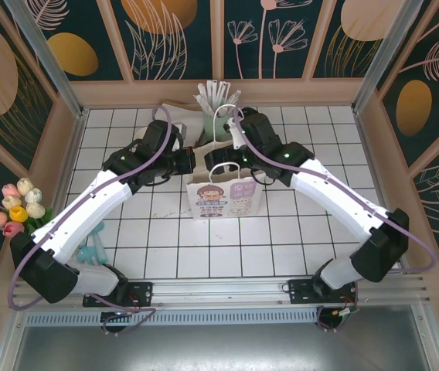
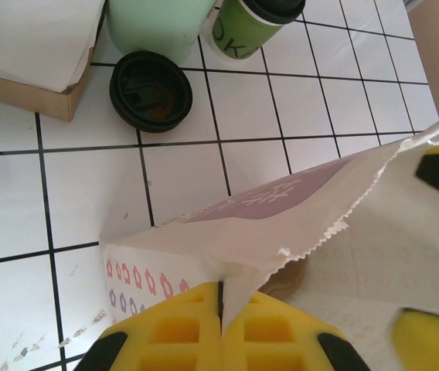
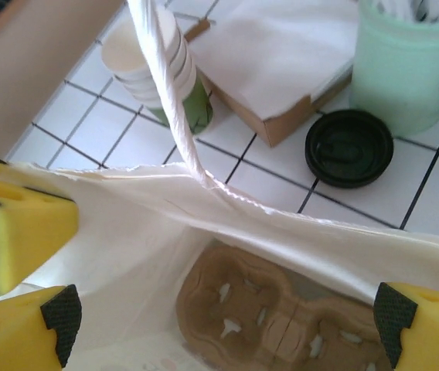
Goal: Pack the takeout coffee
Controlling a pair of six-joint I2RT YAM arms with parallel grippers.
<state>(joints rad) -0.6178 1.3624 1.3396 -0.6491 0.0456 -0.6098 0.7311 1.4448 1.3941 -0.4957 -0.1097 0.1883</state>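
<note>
The takeout coffee (image 2: 252,25), a green cup wearing a black lid, stands at the top of the left wrist view beside the mint holder (image 2: 161,23). A loose black lid (image 2: 151,90) lies on the tiles in front of them, also visible as the lid (image 3: 349,147) in the right wrist view. My left gripper (image 2: 221,309) is shut on the rim of the white paper bag (image 1: 221,202). My right gripper (image 3: 227,309) hangs open over the bag's mouth, with nothing between its fingers. A brown cup carrier (image 3: 281,317) lies at the bottom of the bag.
A stack of lidless cups (image 3: 161,69) stands left of a cardboard box of napkins (image 3: 273,54). The mint holder of white sticks (image 3: 409,62) is at the back. The bag's twisted handle (image 3: 169,100) rises in front of the stack. Tulips (image 1: 17,207) sit at the left wall.
</note>
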